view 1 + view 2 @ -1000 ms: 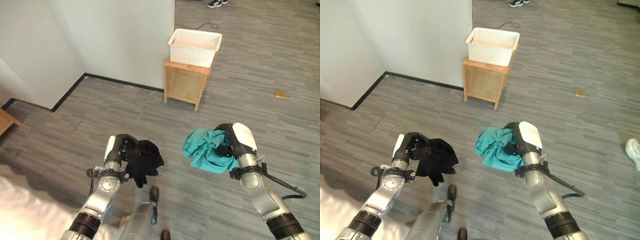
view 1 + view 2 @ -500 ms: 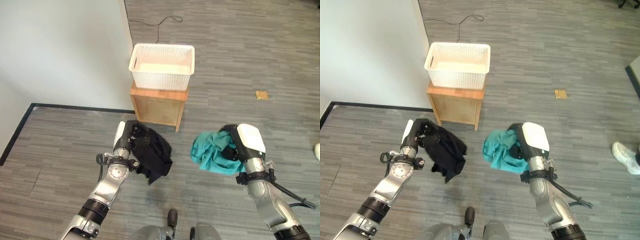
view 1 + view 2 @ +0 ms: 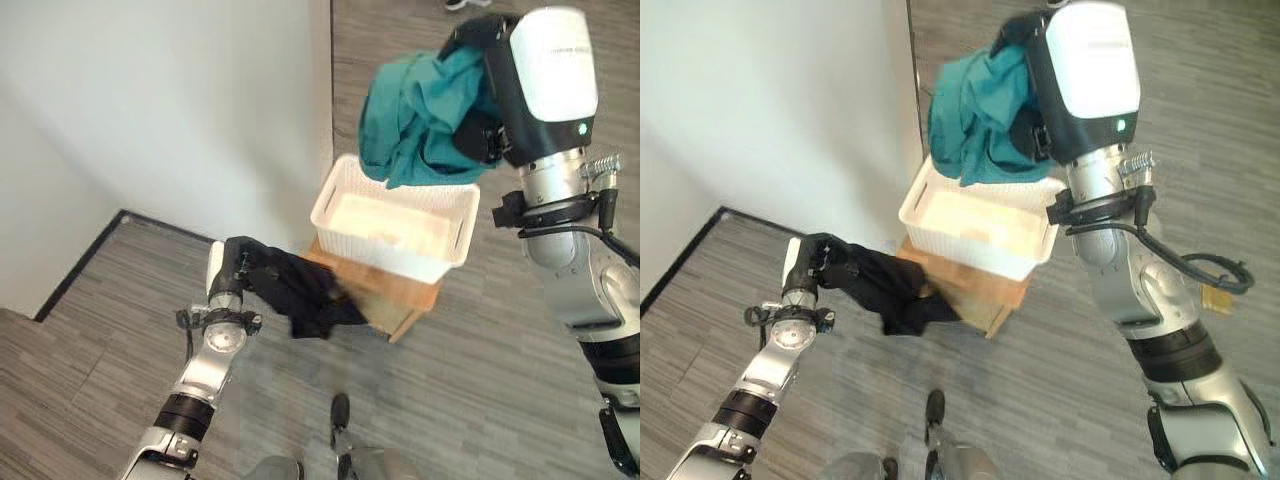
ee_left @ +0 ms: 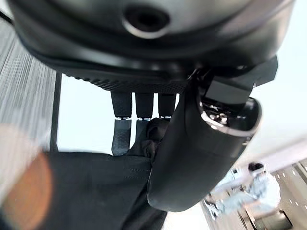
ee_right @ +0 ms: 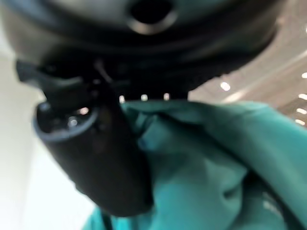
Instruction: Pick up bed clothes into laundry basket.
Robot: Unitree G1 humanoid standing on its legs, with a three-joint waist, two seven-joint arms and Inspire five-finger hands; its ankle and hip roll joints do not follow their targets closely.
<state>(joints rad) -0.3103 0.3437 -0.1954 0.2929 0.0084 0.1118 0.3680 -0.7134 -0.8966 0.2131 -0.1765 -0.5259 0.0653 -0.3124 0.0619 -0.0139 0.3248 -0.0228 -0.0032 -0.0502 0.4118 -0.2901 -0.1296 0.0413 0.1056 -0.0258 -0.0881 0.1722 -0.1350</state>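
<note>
Wall (image 3: 170, 110), pale and plain, stood just behind one white laundry basket (image 3: 395, 235), which sat on one small wooden bench (image 3: 395, 300) at the wall's corner. A dark baseboard (image 3: 85, 262) ran along the foot of the wall, and grey plank flooring (image 3: 480, 380) spread around the bench.

Two garments were in play, one per hand. The right hand (image 3: 500, 90) was raised high over the basket, its fingers clenched round a teal garment (image 3: 420, 115); the bunched cloth hung above the basket's far rim and did not touch it. In the right wrist view the thumb (image 5: 96, 158) pressed into the teal folds (image 5: 206, 167). The left hand (image 3: 240, 270) was held low beside the bench, on the wall side, with its fingers (image 4: 136, 124) curled into a black garment (image 3: 310, 295). That cloth draped toward the bench's near corner and overlapped it in the head views; whether it touched the wood could not be told. From the left wrist view the black fabric (image 4: 86, 191) bunched under the thumb (image 4: 192, 158).

The basket's inside looked pale, with neither garment in it. Nothing lay between the teal garment and the open basket top. The black garment was below the basket's rim, with the bench corner next to it.
</note>
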